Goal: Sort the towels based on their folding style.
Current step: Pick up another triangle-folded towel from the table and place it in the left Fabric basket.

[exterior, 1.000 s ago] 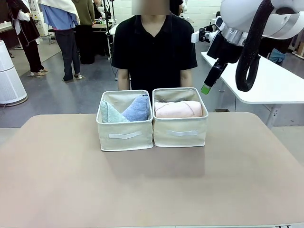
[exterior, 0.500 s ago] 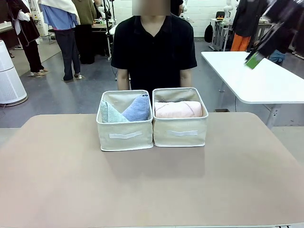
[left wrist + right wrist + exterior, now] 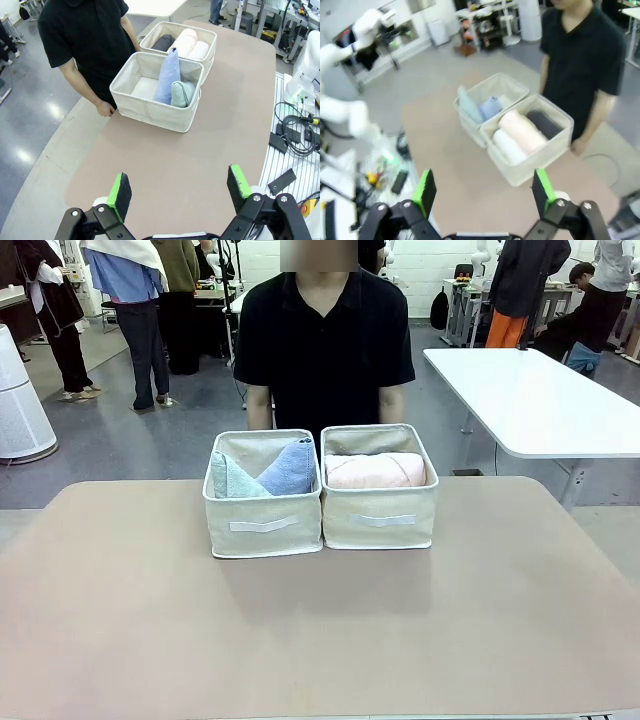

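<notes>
Two beige fabric bins stand side by side at the table's far middle. The left bin [image 3: 263, 525] holds the cone-shaped light teal towel [image 3: 230, 480] and the periwinkle blue towel [image 3: 290, 470]. In the right bin [image 3: 379, 520] lies the rolled pink towel [image 3: 375, 470]; the right wrist view also shows the white roll [image 3: 509, 146] and the dark grey roll [image 3: 543, 124] beside it. The pale yellow roll is hidden. My left gripper [image 3: 179, 190] hangs open high above the bare table, well short of the bins. My right gripper [image 3: 482, 192] is open too, high above the table, nothing between its fingers.
A person in a black shirt [image 3: 323, 340] stands at the far edge just behind the bins, a hand [image 3: 105, 108] resting on the table edge. Cables and small devices [image 3: 295, 145] lie beside the table. A white table [image 3: 540, 405] stands at the back right.
My right arm, which hung over the right bin's far right side, has swung up and away to the right and left the front view. The bins and towels have not moved.
</notes>
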Robot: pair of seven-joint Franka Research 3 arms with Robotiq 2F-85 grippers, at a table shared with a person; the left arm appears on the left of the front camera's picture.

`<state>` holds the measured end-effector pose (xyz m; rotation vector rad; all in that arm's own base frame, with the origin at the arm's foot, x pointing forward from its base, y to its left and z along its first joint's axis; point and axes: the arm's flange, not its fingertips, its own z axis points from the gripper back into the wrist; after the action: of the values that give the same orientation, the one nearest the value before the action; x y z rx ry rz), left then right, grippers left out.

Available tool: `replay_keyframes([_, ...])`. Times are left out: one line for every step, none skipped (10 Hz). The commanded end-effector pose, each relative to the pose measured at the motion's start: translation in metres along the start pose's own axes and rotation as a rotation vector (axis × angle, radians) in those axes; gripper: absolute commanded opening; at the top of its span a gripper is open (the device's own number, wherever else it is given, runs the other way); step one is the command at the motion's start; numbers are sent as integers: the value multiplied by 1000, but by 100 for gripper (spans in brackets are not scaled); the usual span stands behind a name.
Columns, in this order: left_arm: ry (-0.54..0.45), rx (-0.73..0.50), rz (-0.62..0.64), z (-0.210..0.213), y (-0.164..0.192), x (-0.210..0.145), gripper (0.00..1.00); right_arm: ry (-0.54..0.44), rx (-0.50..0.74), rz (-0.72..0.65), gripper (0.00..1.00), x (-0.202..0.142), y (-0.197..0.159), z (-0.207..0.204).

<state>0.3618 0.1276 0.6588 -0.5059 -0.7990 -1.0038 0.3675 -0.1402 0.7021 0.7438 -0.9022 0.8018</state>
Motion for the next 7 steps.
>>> replay_keyframes([4, -6, -13, 0, -2, -1, 100, -128, -58, 37, 100, -35, -9, -1])
replay_keyframes([4, -6, -13, 0, -2, -1, 100, -125, -36, 46, 100, -47, -11, 8])
replay_keyframes([4, -6, -13, 0, -2, -1, 100, -104, -18, 54, 100, -55, -11, 16])
replay_keyframes([4, -6, -13, 0, -2, -1, 100, -81, -22, 64, 100, -62, -13, 22])
replay_keyframes([4, -6, -13, 0, -2, -1, 100, -63, -18, 72, 100, -70, -15, 25])
replay_keyframes([4, -6, -13, 0, -2, -1, 100, -46, -13, 85, 100, -77, -17, 25])
replay_keyframes([4, -6, -13, 0, -2, -1, 100, -22, -10, 97, 100, -85, -18, 25])
